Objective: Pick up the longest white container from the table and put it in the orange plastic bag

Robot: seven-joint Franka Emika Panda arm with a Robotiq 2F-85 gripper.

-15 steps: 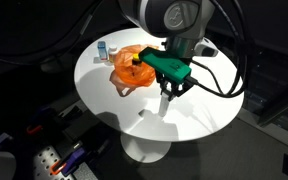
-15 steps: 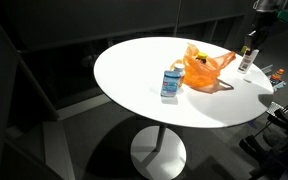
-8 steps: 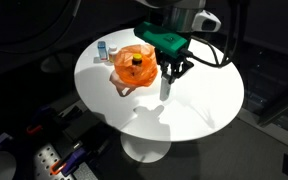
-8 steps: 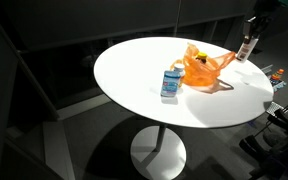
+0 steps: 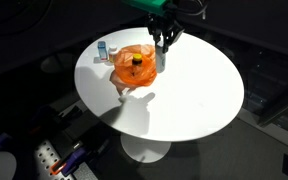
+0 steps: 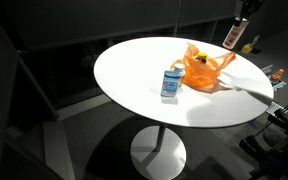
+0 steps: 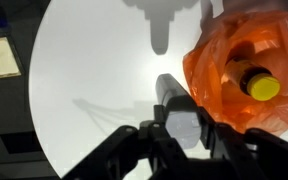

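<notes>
The long white container [image 5: 161,59] hangs upright in my gripper [image 5: 164,40], lifted above the round white table [image 5: 199,95] beside the far edge of the orange plastic bag [image 5: 134,68]. In an exterior view the gripper [image 6: 241,18] holds the container [image 6: 233,37] up behind the bag [image 6: 206,68]. In the wrist view the gripper [image 7: 181,127] is shut on the container [image 7: 170,92], and the open bag [image 7: 229,55] lies just right of it with a yellow-capped item [image 7: 262,87] inside.
A small blue and white container [image 6: 171,82] stands on the table next to the bag and also shows in an exterior view [image 5: 102,49]. Cables and dark equipment surround the table. A flat tan object [image 7: 1,57] lies on the floor.
My gripper has lifted the white container off the table and carried it up and toward the far side of the orange bag.
</notes>
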